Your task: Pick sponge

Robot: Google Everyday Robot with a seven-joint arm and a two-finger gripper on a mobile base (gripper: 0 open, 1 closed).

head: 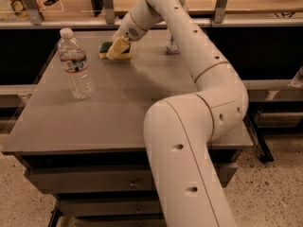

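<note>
Locating the sponge: sponge (104, 48) lies flat at the far end of the desk (113, 112), left of the middle, dark green face up and pale foam showing at its near edge.
Why it lies so: flat and low, it offers only its short sides to a grasp from above.
Pincer: the pincer (117, 48) is down on the sponge's right half, angled in from the upper right and covering part of it; whether it is wide, narrow or already gripping cannot be told.
Why the arm is held so: the arm (199, 70) stretches right across the desk because the sponge sits at the far end, and I judge this is the closing-in step of the pick.
Water bottle: a capped clear bottle (75, 70) stands upright to the near left of the sponge, well apart and outside the arm's line.
Small thing at the back: something pale (171, 46) stands right of the sponge, mostly hidden by the arm.
In the way: nothing lies between pincer and sponge; a lift should clear both neighbours.
</note>
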